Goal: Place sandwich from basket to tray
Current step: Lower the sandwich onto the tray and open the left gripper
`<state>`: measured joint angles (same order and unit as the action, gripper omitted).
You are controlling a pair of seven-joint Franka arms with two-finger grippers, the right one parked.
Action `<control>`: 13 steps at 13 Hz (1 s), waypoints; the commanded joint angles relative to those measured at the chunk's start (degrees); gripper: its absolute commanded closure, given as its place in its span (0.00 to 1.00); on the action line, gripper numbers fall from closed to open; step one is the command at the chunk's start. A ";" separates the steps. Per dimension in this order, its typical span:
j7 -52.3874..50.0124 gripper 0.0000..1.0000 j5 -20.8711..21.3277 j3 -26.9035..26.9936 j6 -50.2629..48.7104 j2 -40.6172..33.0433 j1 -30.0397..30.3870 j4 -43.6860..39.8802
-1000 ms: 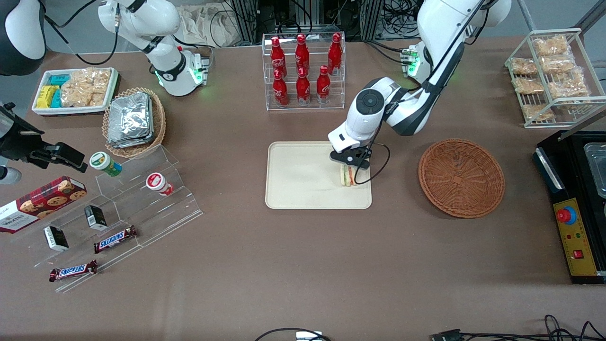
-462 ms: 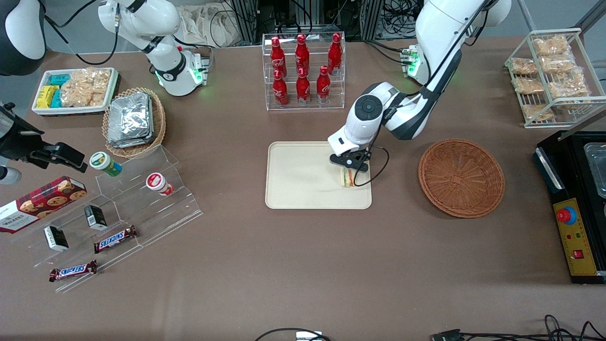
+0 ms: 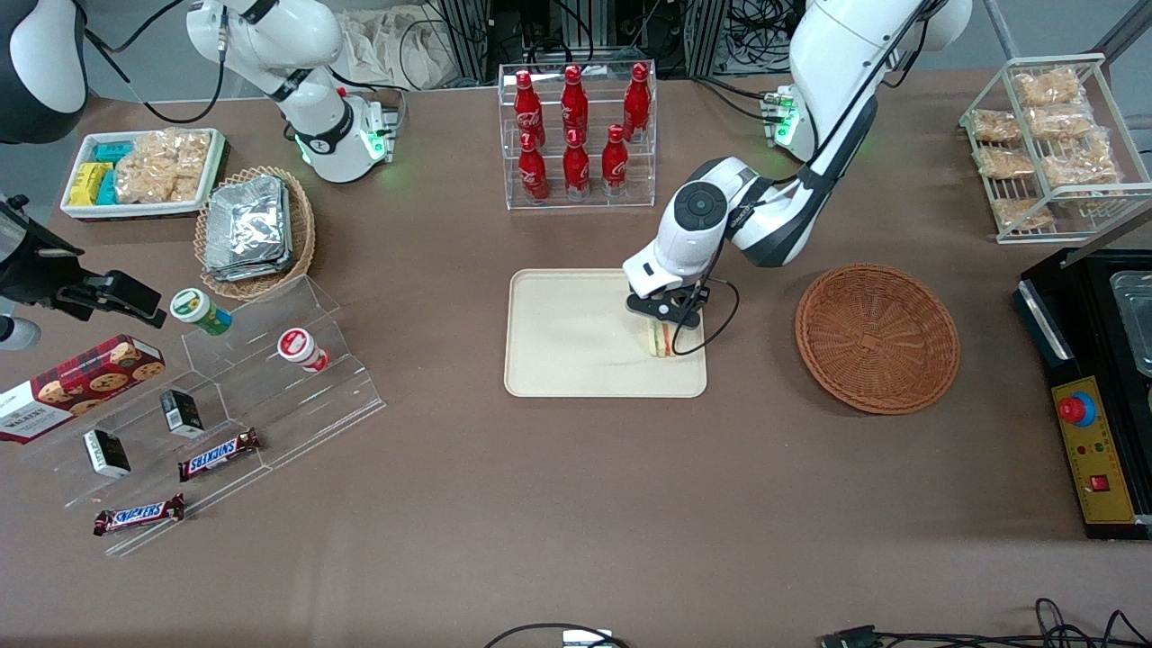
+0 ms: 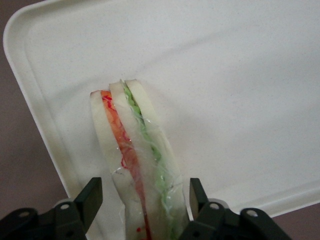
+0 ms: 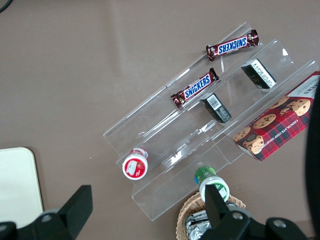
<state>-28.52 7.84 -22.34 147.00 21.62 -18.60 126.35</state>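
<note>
The sandwich (image 3: 661, 339), a pale wedge with green and orange-red layers, stands on edge on the cream tray (image 3: 567, 342), near the tray's edge toward the working arm's end. My left gripper (image 3: 664, 317) is right above it, open. In the left wrist view the sandwich (image 4: 135, 160) sits between the two fingers (image 4: 91, 199) with a small gap on each side, resting on the tray (image 4: 240, 75). The round brown wicker basket (image 3: 877, 337) lies empty beside the tray, toward the working arm's end.
A clear rack of red bottles (image 3: 576, 135) stands farther from the front camera than the tray. A white wire rack (image 3: 1053, 144) and a black control box (image 3: 1093, 387) are at the working arm's end. An acrylic snack stand (image 3: 261, 396) and a foil-packet basket (image 3: 256, 229) are toward the parked arm's end.
The gripper and wrist have moved slightly down. The sandwich has stayed in place on the tray.
</note>
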 commanded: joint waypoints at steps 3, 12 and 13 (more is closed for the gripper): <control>-6.96 0.00 0.51 0.54 -3.99 -2.28 -0.03 -3.37; -14.11 0.00 0.60 9.49 -20.05 -5.96 0.41 -14.90; -13.94 0.00 0.52 11.33 -23.22 -7.19 0.41 -15.95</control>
<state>-40.86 7.83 -13.32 129.17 18.21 -18.09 111.43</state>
